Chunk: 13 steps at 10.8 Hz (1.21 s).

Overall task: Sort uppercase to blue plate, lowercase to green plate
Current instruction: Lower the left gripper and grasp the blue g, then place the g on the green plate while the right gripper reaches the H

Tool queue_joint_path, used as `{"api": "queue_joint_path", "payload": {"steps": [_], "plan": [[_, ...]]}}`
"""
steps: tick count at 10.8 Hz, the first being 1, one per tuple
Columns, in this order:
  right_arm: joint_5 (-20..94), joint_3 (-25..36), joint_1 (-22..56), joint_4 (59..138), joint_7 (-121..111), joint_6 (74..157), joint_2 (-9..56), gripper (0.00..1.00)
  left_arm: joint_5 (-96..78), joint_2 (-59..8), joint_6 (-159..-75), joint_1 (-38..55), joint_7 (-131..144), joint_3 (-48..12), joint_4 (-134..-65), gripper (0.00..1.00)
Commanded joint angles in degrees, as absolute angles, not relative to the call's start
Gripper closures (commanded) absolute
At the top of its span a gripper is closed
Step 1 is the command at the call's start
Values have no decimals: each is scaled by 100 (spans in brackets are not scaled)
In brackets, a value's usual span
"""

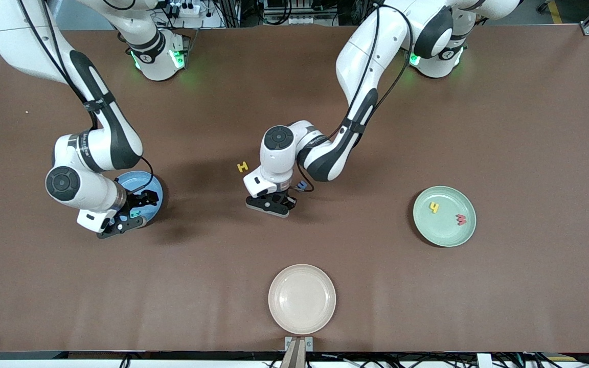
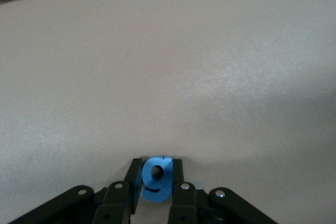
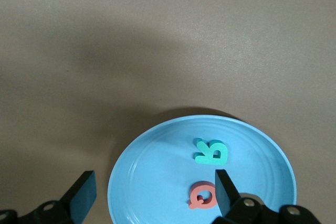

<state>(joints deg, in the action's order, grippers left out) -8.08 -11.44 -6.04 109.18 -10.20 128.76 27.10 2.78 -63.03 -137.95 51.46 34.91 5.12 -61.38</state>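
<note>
Jaws clenched on small blue foam lowercase letter (image 2: pixel 156 179) at left gripper (image 1: pixel 274 203), low on desk just nearer than yellow foam H (image 1: pixel 243 166); next, probably carrying to pale green round plate (image 1: pixel 445 232); right gripper (image 1: pixel 132 215) spread wide, waiting over light-blue round plate (image 3: pixel 157 182).

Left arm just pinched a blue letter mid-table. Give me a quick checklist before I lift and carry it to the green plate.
1. Left gripper shut on the blue lowercase letter: ok, the letter sits between both fingers.
2. Letter square in the grip: cannot tell; only its face shows between the fingers.
3. Green plate has room: ok, only the yellow h and red w lie on it.
4. Yellow H clear of the lift: ok, it lies apart from the gripper, toward the right arm's end.
5. Right gripper out of the way: ok, open over the blue plate, which holds the teal R and red Q.
</note>
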Motion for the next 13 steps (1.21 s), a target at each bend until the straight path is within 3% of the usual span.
{"api": "queue_joint_path", "payload": {"steps": [1,7,9,10,13], "plan": [[-738,-1221,-642,11092,-906,12841,2523,0,387,-5996,-13098,5273,3708,721,-6073,100],[-361,-1519,-502,11083,-469,12675,2418,0,378,-4528,-11227,4362,3938,809,-6073,100],[-369,-1696,-3,11066,121,12665,2338,0,334,-4159,-10551,3869,3100,730,-6169,100],[-378,-1705,217,11065,132,12709,2338,0,334,-3896,-10321,3580,2459,729,-6379,100],[-369,-1872,868,11039,333,12700,2276,0,53,-2947,-10519,2753,1215,624,-7887,100]]}}
